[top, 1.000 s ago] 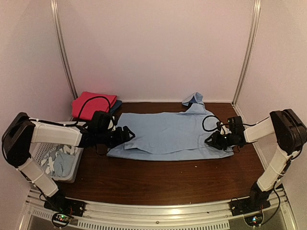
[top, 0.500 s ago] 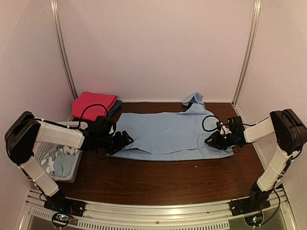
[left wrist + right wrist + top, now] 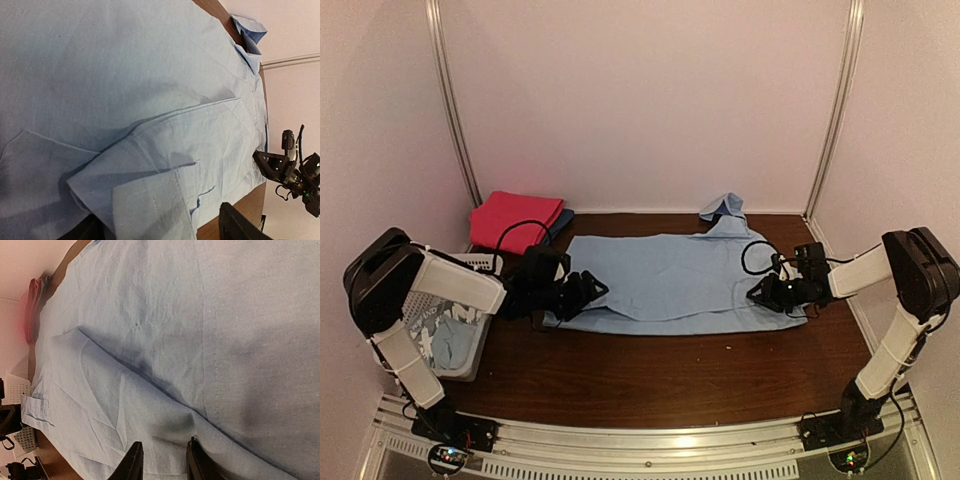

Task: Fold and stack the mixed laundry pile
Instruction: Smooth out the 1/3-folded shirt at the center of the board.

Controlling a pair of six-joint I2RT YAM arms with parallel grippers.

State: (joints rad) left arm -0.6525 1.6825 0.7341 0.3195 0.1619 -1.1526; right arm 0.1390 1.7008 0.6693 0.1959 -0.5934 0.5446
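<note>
**grippers at both ends of the spread shirt**

at the far left, the white basket (image 3: 420, 318) holds more light blue garments (image 3: 445, 338) of the pile, not yet folded. a magenta cloth (image 3: 515, 217) lies behind it. the left gripper (image 3: 592, 291) sits low at the left end of the large blue shirt (image 3: 670, 280), which lies spread flat across the middle of the bench (image 3: 650, 370). its jaws stand apart, straddling a doubled-over sleeve (image 3: 150, 200). at the right end, the right gripper (image 3: 756, 293) has its jaws narrow on what looks like a pinch of the shirt's edge.

the step in hand looks like a lengthwise fold. to do it well, the left jaws should close on the sleeve and the body layer beneath it, not on the top layer alone. both ends should then lift together at one pace, with the cloth taut between them so the crease runs straight.

only the overhead view shows the shirt's whole outline. only the left wrist view shows the sleeve between the open jaws. only the right wrist view shows the pucker running into the narrow gap.
</note>
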